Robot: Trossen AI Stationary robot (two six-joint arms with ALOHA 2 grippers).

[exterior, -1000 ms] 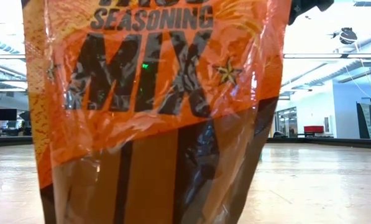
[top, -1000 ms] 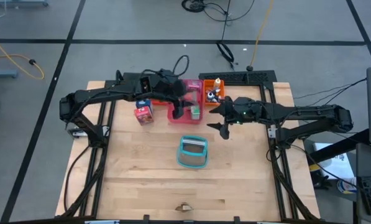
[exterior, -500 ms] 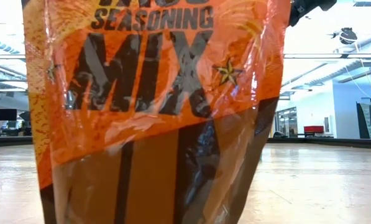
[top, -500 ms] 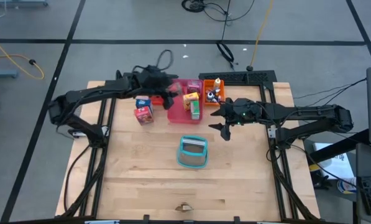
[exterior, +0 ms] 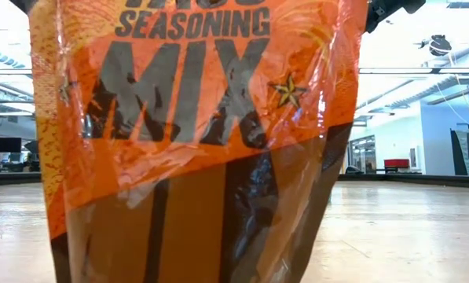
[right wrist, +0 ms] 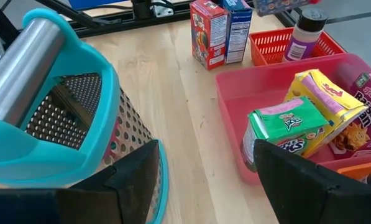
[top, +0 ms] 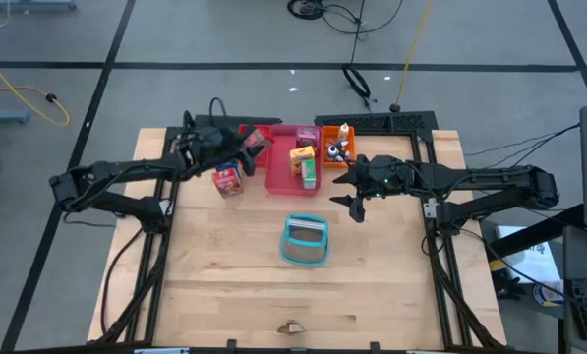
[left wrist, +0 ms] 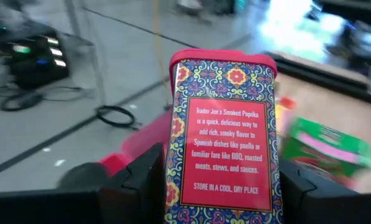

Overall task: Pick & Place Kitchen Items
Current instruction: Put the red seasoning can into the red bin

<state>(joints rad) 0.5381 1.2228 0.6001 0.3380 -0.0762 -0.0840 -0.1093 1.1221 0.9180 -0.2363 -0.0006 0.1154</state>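
Note:
My left gripper (top: 254, 144) is shut on a red paprika tin (left wrist: 225, 124) with a patterned label and a red lid, just off the far left corner of the pink tray (top: 291, 190). That tray holds a green carton (right wrist: 284, 134), a yellow-pink carton (right wrist: 325, 102) and a pink one. Two red-blue cartons (top: 227, 178) stand upright on the table to its left. My right gripper (top: 355, 204) hangs open above the table, right of the tray, with nothing between its fingers (right wrist: 297, 180). My left gripper pinches the tin between its two fingers, one on each narrow side (left wrist: 173, 168), in the tin's lower half. The fingers come nearly level from the table's left. The tin stands upright in the hold, lid up, lifted clear.
A teal-framed metal grater (top: 305, 241) stands mid-table, near my right gripper. A red basket (right wrist: 269, 50) with a purple-labelled bottle sits at the far left, and an orange tray (top: 324, 157) with bottles at the far middle. An orange seasoning packet (exterior: 195, 141) blocks the low view.
My left gripper has drawn back from over the pink tray toward the table's left and far edge, carrying the paprika tin with it and staying shut on it. My right arm has kept still.

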